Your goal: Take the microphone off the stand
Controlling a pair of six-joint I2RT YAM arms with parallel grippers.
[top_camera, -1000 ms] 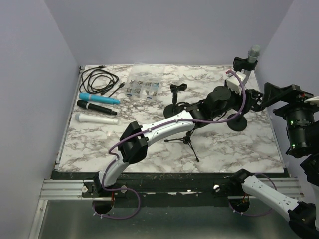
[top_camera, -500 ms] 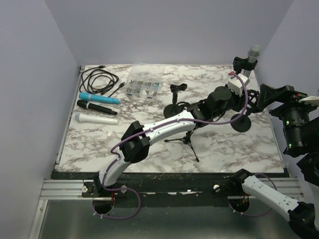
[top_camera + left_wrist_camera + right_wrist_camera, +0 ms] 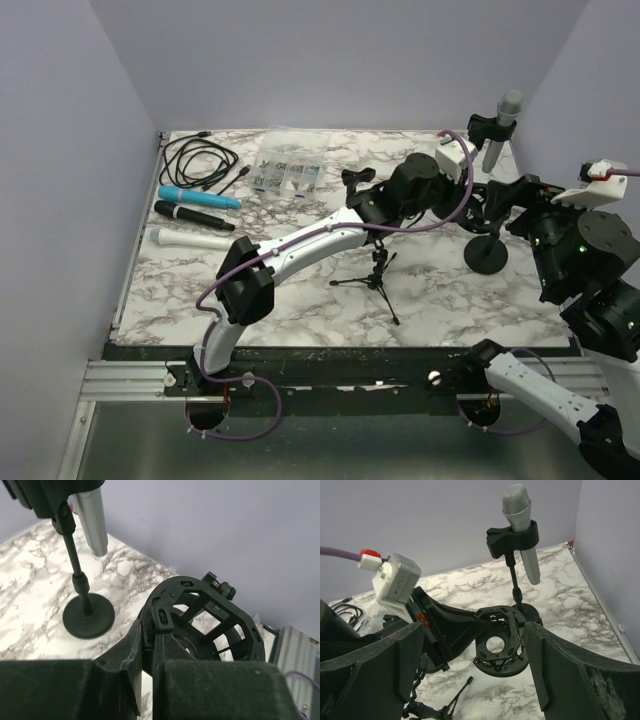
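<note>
Inside stand clip [image 3: 497, 537], grey microphone [image 3: 516, 502]

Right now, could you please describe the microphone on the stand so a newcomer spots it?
On the marble table, look at its right side. A black round-based stand there clips a grey microphone, head up. The blue microphone, black microphone and white microphone lie flat at the left.

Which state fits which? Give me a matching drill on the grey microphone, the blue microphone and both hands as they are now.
Things:
1 grey microphone
2 left hand
3 right hand
4 blue microphone

States:
A open, holding nothing
B lying on the table
C clipped in the stand
D shut on the black shock mount

Pairs: 1-C, 2-D, 3-A, 4-B
</note>
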